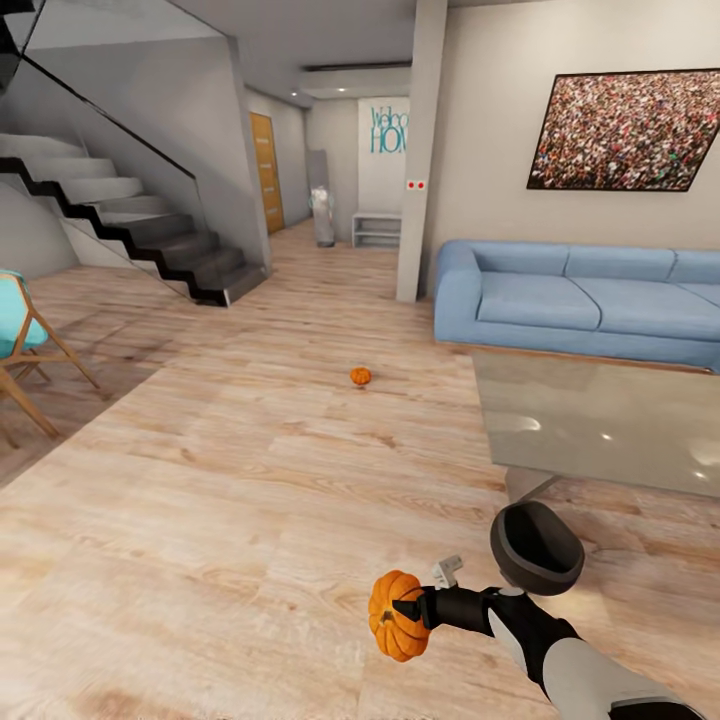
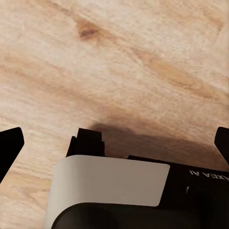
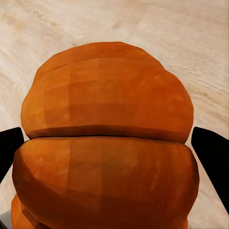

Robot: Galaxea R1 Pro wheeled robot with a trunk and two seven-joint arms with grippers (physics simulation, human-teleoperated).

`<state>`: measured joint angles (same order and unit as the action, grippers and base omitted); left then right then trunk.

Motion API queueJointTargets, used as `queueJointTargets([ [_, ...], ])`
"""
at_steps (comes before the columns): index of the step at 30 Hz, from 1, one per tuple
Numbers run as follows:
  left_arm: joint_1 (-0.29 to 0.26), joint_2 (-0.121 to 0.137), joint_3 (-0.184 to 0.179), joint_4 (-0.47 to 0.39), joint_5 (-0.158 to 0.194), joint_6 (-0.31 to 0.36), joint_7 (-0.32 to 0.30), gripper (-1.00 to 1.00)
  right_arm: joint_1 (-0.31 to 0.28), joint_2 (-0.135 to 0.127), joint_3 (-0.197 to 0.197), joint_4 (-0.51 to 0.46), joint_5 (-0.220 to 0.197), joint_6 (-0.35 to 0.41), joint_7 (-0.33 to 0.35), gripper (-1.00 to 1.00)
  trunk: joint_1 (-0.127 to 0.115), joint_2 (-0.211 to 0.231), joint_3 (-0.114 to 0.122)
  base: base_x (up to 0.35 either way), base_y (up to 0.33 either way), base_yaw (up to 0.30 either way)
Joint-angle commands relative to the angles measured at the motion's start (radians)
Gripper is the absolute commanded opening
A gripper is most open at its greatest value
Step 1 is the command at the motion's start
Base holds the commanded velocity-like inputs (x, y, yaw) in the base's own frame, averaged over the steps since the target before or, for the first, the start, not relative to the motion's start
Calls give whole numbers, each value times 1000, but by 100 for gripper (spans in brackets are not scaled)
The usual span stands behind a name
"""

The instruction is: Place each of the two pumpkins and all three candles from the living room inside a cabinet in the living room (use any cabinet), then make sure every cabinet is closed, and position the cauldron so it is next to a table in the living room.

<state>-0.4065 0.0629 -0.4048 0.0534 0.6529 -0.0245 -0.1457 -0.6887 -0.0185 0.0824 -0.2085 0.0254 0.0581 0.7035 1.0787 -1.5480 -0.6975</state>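
1. Head view: the wood floor (image 1: 250, 480) runs from me toward a blue sofa (image 1: 590, 300) on the far right, with a glass table (image 1: 600, 420) in front of it and stairs (image 1: 130, 230) far left. No cabinet shows from here.
2. My right arm reaches in from the lower right, and a dark round cauldron (image 1: 537, 547) sits on the floor just beyond it, near the table's near corner.
3. My right claw (image 1: 405, 612) is closed on one pumpkin (image 1: 397, 615), held off the floor with the claw's fingers at its sides; the right wrist view has it bulging between both fingertips (image 3: 209, 148).
4. The second pumpkin (image 1: 360, 375) lies on open floor well ahead of me, slightly left of the held one, well apart from sofa and table.
5. My left claw (image 2: 114, 143) is spread wide over bare floor, gripping nothing. I judge it the free hand for that far pumpkin, once I drive closer.
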Motion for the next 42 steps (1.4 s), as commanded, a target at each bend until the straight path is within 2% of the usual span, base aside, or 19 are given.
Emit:
queueJointTargets([
  [1, 0, 0, 0, 0, 0, 0, 0, 100, 0, 0, -1, 0, -1, 0, 0, -100, 0, 0, -2, 0, 0, 81],
  [8, 0, -1, 0, 0, 1, 0, 0, 100, 0, 0, -1, 0, -3, -2, -5, -100, 0, 0, -12, 0, 0, 81],
  [18, 0, -1, 1, 2, 4, 0, 0, 100, 0, 1, -3, 26, -17, -5, -61, -100, 0, 0, -28, 0, 0, 72],
  [24, 0, 0, 1, 2, 4, 0, 0, 100, 0, 2, -6, 43, -17, -5, -162, -100, 0, 0, -37, 0, 0, 13],
  [42, 0, 0, 1, 2, 5, 0, 0, 100, 0, 2, -7, 75, -15, -11, -180, -100, 0, 0, -66, 0, 0, 0],
])
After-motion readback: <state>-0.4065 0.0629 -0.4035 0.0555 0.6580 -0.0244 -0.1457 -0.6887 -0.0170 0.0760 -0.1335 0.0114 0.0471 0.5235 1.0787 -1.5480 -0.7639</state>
